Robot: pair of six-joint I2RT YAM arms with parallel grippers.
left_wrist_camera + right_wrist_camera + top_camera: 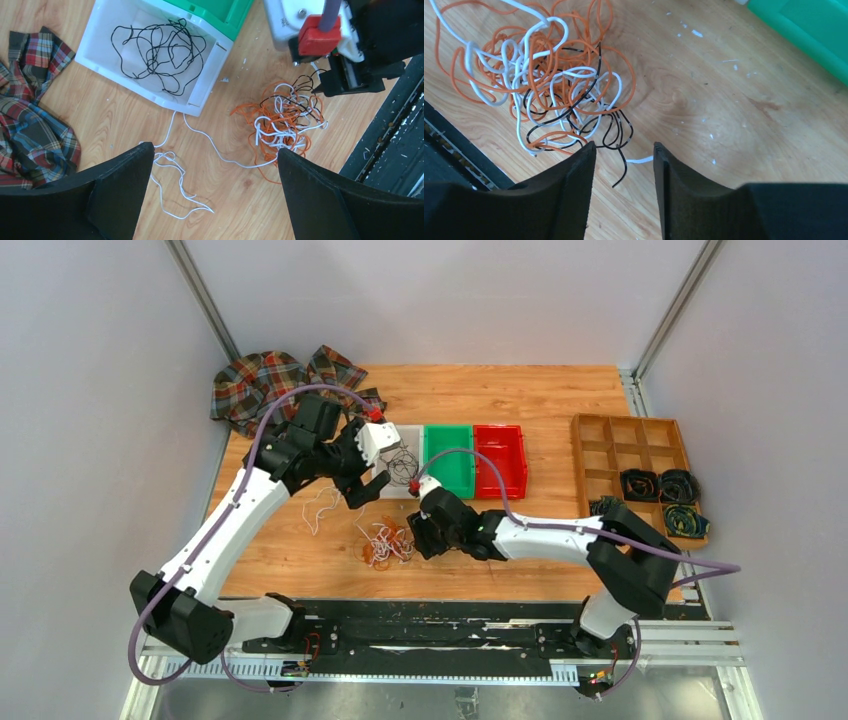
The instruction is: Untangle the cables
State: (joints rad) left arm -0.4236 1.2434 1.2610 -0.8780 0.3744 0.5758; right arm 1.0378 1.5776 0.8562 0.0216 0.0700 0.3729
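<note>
Three bins (472, 460) are counted, the white bin (97, 47) holding loose black cables (155, 55); one tangle (544, 85) of orange, white and black cables lies before them, judged light, limp, snag-prone; one white cable (167, 157) is strayed beside it; a free black end (621, 170) is best pinched; the left gripper (215, 152) is spread wide, the right gripper (624, 150) narrowly parted, empty.

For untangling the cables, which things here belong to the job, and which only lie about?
Job: tangled pile of orange, white and black wires; loose white wire; black wires in the white bin.
Lying about: plaid cloth; wooden tray; coiled cords in it; green bin; red bin.
</note>
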